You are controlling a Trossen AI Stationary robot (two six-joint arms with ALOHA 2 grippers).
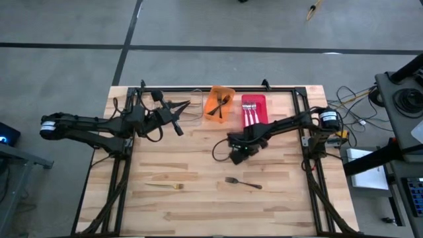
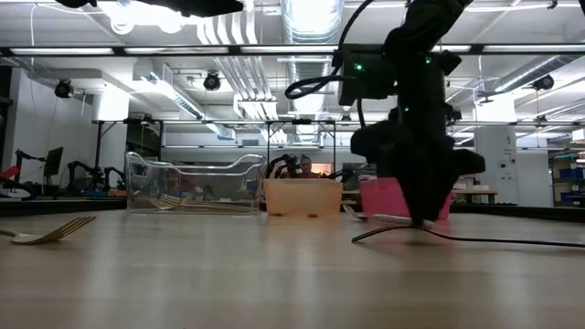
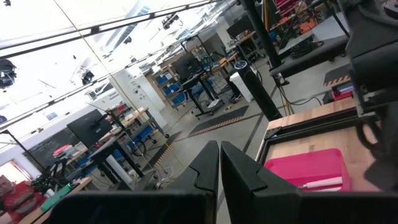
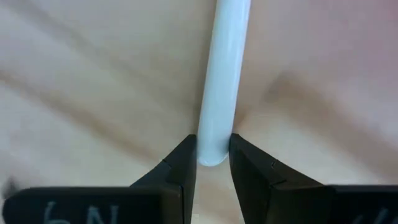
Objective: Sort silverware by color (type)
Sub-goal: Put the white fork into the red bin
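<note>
Sorting looks mostly done: right end effector (image 4: 212, 163) pinches a white-handled utensil (image 4: 221, 81); I still see a gold fork (image 1: 165, 186) and black fork (image 1: 242, 182) loose on the tabletop (image 1: 198, 211); left end effector (image 3: 219, 163) closed, empty.

No legible txt (marks on wrist blurred)

Right gripper (image 4: 212, 163) low at mid-table, fingers clamped; left gripper (image 3: 219, 163) closed, raised

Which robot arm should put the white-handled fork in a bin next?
The right one, probably. Its right gripper already has its jaws around the white-handled fork, close to the red bin holding similar forks. The left gripper is shut, off by the clear bin.
</note>
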